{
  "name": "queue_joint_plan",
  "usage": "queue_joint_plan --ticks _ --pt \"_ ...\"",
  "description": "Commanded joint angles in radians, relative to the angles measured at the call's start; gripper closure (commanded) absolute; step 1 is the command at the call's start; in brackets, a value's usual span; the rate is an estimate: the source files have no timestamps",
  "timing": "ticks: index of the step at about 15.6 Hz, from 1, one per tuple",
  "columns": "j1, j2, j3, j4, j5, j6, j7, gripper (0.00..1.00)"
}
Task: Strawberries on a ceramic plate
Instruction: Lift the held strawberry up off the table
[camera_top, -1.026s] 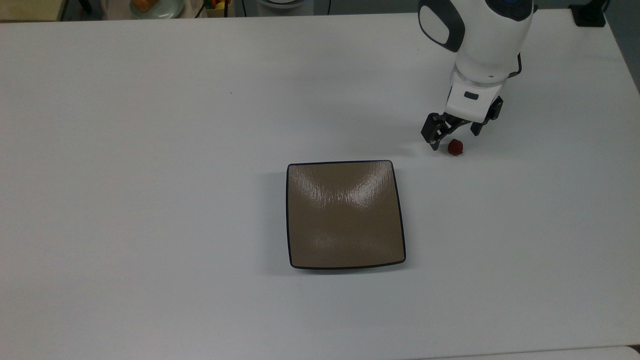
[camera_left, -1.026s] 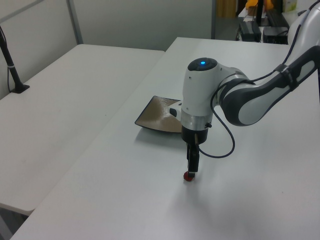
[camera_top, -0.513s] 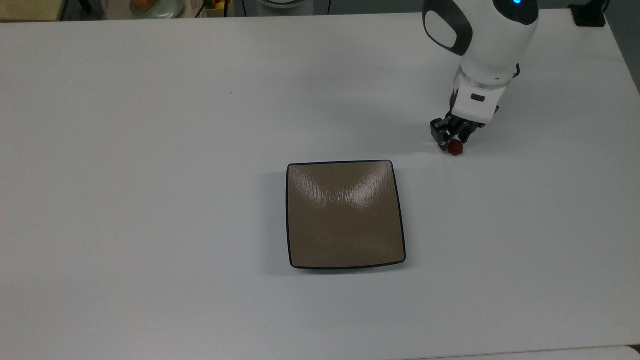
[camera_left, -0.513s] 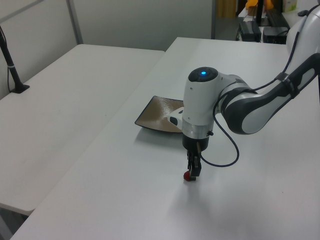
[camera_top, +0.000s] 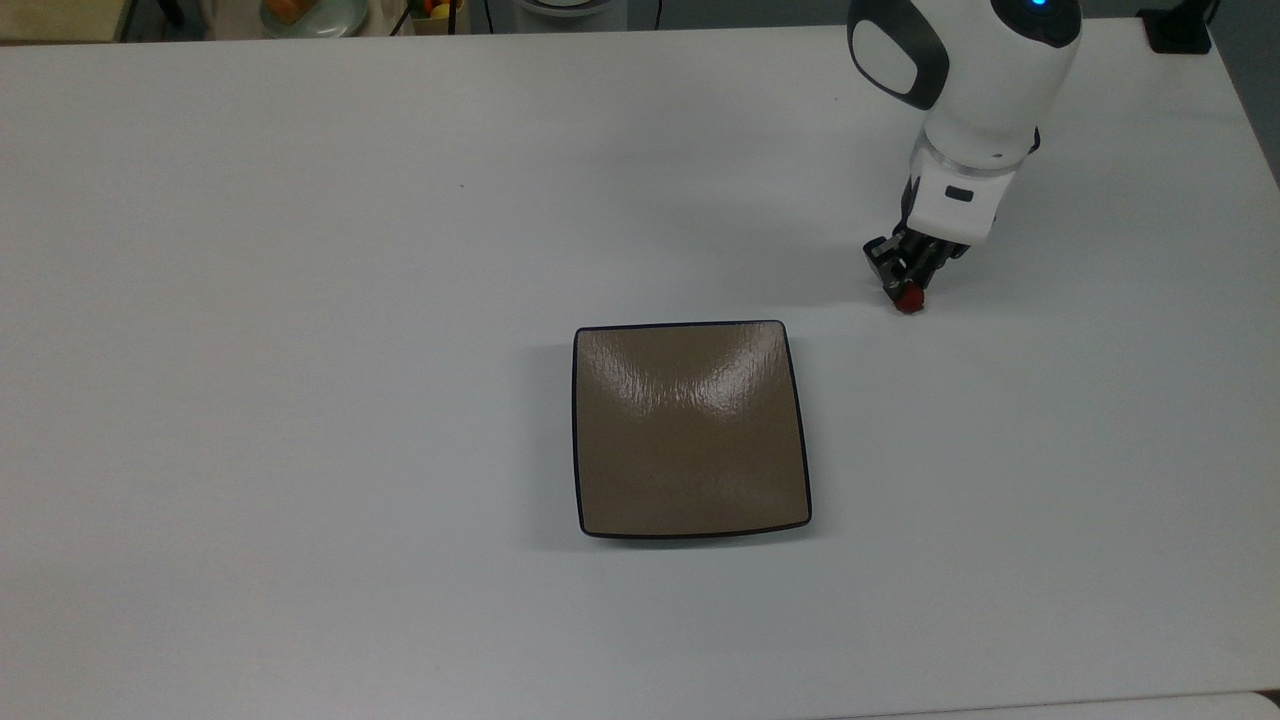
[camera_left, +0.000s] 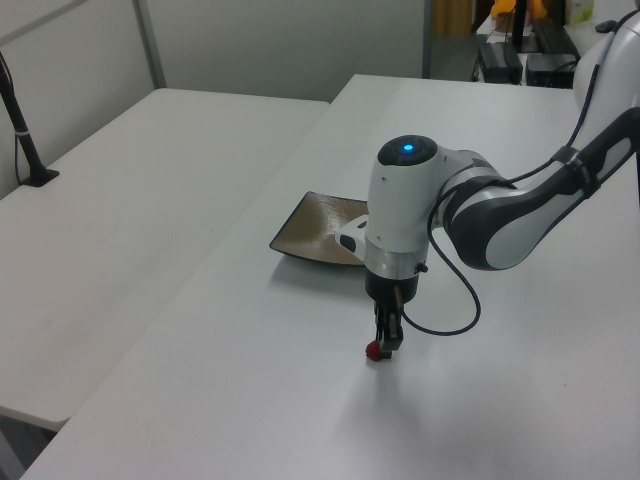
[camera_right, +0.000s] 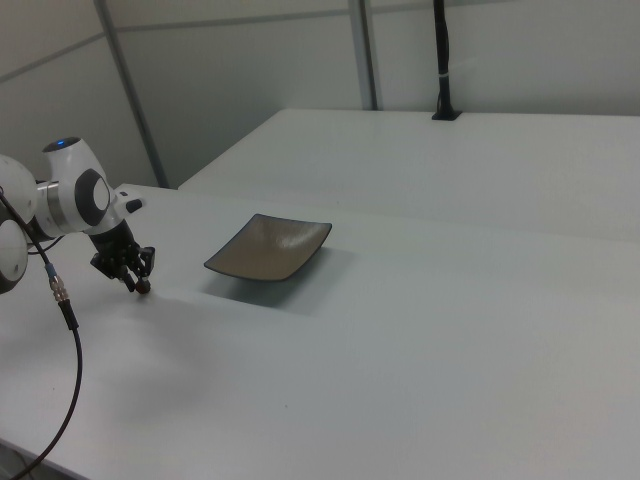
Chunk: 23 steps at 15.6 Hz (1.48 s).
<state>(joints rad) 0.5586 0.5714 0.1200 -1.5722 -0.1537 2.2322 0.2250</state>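
Note:
A tiny red strawberry (camera_top: 909, 298) (camera_left: 373, 351) (camera_right: 143, 289) rests on the white table toward the top view's upper right. My gripper (camera_top: 905, 283) (camera_left: 385, 342) (camera_right: 135, 280) points down with its dark fingers closed around the berry. The square tan-brown ceramic plate (camera_top: 690, 428) (camera_left: 316, 232) (camera_right: 270, 246) lies bare at the table's middle, to the top view's lower left of the berry and well apart from it.
The white table (camera_top: 300, 300) spreads wide around the plate. A second white table (camera_left: 120, 200) stands alongside in the left view. A black post base (camera_top: 1178, 30) sits at the top view's upper right corner. Clutter lines the far edge (camera_top: 320, 15).
My fingers, spread open above the strawberry a second ago, have come down and closed on it. The berry and plate have stayed in place.

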Motion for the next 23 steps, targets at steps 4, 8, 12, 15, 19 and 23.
queue_joint_plan --ticks 4,8,12,15,19,23 --pt "0.001 -0.031 -0.003 -0.008 -0.023 0.009 0.022 1.00" --pt "-0.012 -0.091 -0.003 -0.005 -0.009 -0.011 0.022 1.00" --pt "-0.060 -0.162 -0.007 0.023 0.006 -0.100 0.024 1.00" --pt "-0.112 -0.232 -0.014 0.023 0.065 -0.114 0.019 1.00" --pt "-0.213 -0.262 -0.025 0.082 0.086 -0.212 0.007 1.00" --pt "-0.279 -0.254 -0.025 0.126 0.088 -0.270 -0.131 0.99"
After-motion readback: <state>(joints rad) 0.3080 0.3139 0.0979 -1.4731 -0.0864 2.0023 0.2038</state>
